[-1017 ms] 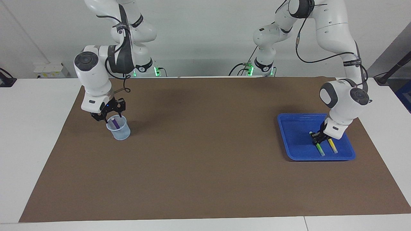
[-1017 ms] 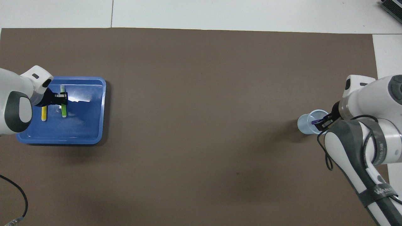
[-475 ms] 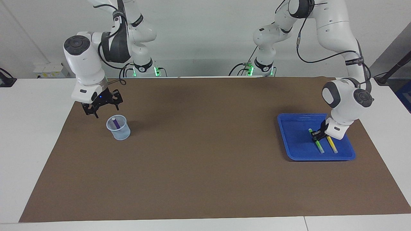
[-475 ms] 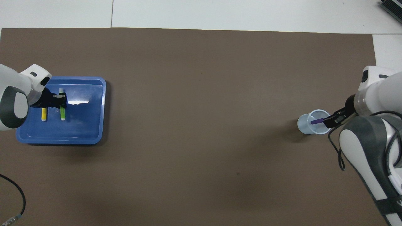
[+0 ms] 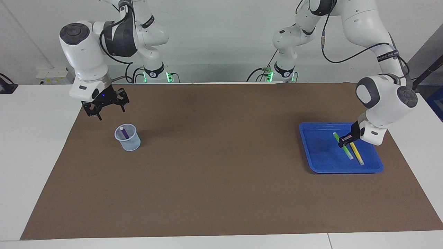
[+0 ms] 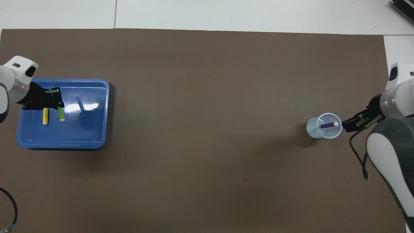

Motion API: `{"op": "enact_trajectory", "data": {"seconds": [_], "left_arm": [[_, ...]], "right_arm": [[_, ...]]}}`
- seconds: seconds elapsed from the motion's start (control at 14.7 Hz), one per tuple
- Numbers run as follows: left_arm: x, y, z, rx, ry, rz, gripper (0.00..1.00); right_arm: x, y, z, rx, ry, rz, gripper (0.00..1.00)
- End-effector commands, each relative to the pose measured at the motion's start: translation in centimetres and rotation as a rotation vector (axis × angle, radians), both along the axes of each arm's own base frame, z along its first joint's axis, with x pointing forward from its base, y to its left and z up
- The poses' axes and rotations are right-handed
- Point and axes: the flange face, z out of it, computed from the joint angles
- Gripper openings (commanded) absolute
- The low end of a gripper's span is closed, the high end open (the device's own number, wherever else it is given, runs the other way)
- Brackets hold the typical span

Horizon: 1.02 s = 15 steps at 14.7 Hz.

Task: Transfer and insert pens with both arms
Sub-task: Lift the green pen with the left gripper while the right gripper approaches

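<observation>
My left gripper (image 5: pixel 344 140) is shut on the green pen (image 5: pixel 348 152) and holds it tilted a little above the blue tray (image 5: pixel 318 152). In the overhead view the left gripper (image 6: pixel 54 103) holds the green pen (image 6: pixel 60 115) beside the yellow pen (image 6: pixel 45 116), which lies in the tray (image 6: pixel 87 129). The yellow pen (image 5: pixel 357 155) lies flat. The purple pen (image 5: pixel 124 133) stands slanted in a clear plastic cup (image 5: pixel 129 142), pale end up. My right gripper (image 5: pixel 104 110) is open and empty, raised above the mat beside the cup.
A brown mat (image 5: pixel 221 173) covers the table between the cup at the right arm's end and the tray at the left arm's end. The cup (image 6: pixel 315 129) with the purple pen (image 6: pixel 327 125) sits just beside the right gripper (image 6: pixel 355 122) in the overhead view.
My right gripper rose up and away from the cup, leaving the purple pen in it. My left gripper lifted the green pen off the tray floor.
</observation>
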Motion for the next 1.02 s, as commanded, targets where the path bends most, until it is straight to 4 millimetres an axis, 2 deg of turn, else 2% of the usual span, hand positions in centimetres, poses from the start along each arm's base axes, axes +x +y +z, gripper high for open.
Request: {"op": "enact_trajectory", "data": {"seconds": [0.0,0.2,0.27,0.81,0.95], "left_arm": [[-1.2,-1.1,2.4,-0.006,0.032,0.081,0.0],[-1.5,-4.3,3.5,-0.027,0.054,0.197,0.0],[-1.5,-6.0,3.6,-0.03,0.062,0.223,0.0],[-2.4,-16.7,6.0,-0.174,0.128,0.482,0.0],[-2.7,-18.7,6.5,-0.201,0.144,0.541,0.0]], "right_arm": [[0.0,0.2,2.2,0.05,0.004,-0.018,0.98],[-0.2,0.4,3.6,0.083,0.002,-0.052,0.99],[-0.4,0.6,4.1,0.09,0.0,-0.069,0.99],[-1.1,1.8,6.8,0.164,-0.002,-0.202,0.99],[-1.2,2.2,7.0,0.199,-0.002,-0.227,0.99]]}}
